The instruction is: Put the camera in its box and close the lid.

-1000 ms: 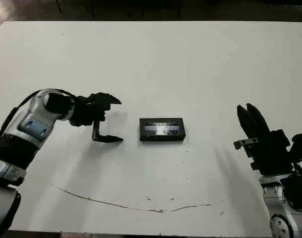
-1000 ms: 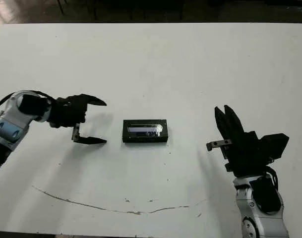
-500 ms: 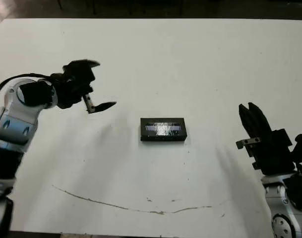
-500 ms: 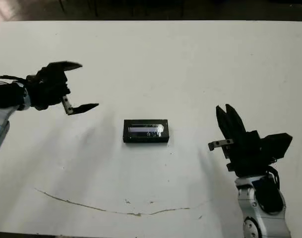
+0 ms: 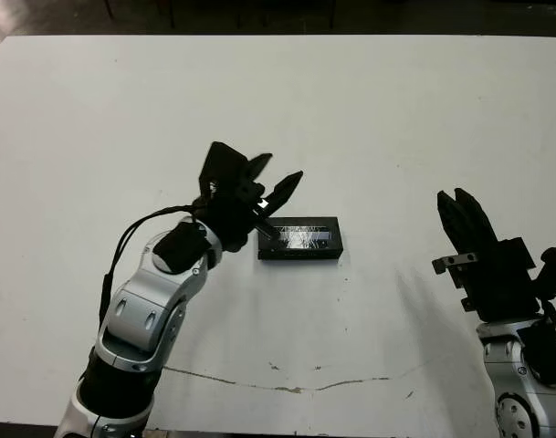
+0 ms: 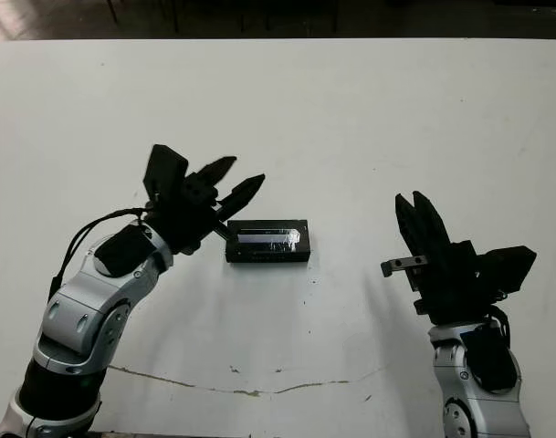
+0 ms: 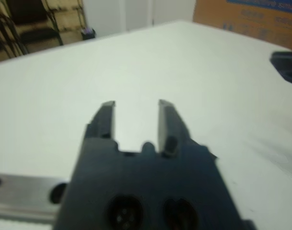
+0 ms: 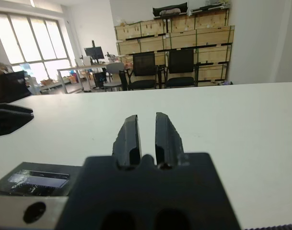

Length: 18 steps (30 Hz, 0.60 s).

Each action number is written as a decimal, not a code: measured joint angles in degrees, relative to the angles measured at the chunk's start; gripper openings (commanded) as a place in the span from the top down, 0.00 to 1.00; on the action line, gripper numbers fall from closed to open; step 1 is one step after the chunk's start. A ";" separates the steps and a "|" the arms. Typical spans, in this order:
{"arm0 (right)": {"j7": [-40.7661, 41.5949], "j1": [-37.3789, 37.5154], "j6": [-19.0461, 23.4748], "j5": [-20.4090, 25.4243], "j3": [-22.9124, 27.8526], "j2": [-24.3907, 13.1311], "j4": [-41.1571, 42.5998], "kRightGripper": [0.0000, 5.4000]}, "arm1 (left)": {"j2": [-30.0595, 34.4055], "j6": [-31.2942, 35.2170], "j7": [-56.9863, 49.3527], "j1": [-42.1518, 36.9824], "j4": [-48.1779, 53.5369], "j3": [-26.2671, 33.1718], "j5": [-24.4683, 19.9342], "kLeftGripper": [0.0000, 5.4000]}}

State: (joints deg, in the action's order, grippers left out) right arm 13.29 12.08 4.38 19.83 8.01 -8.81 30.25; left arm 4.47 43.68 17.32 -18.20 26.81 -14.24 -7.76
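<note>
while the lid (image 5: 299,236), silvery strip up, lies flat over the box (image 5: 298,253) at mid-table, the left gripper (image 5: 276,179) hovers just beside its near end, fingers spread and empty. well apart on the other side, the right gripper (image 5: 462,201) rests with fingers narrowly parted, holding nothing.

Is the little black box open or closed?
Closed. The flat black lid with the silvery strip sits flush on the box, hiding the inside.
</note>
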 measured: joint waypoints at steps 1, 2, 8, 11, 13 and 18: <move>-0.05 0.07 -0.37 -0.49 -0.06 0.00 0.00 1.00 | -0.07 1.54 -0.04 -0.01 0.15 -0.48 -0.24 0.94; -0.09 0.15 -0.61 -0.64 -0.06 0.00 0.00 1.00 | -0.22 2.92 -0.18 -0.03 0.25 -0.67 -0.64 0.98; -0.30 0.44 -1.18 -0.64 -0.10 -0.02 0.03 1.00 | -1.00 9.26 -1.85 -0.14 -0.95 -2.63 -1.46 0.99; -0.37 0.61 -1.18 -0.54 -0.13 -0.01 0.06 1.00 | -1.14 12.16 -2.25 -0.28 -2.78 -3.54 -1.52 0.99; -0.44 0.80 -1.16 -0.51 -0.17 -0.01 0.22 1.00 | -1.41 13.45 -2.46 -0.38 -3.80 -3.80 -1.80 0.99; -0.42 0.82 -1.19 -0.51 -0.38 0.00 0.34 1.00 | -2.41 16.61 -2.54 -2.38 -5.89 -4.00 -2.87 0.99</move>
State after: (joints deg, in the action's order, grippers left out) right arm 12.87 12.91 3.19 19.32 7.63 -8.81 30.59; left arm 2.07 60.29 14.79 -20.58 20.93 -18.24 -10.63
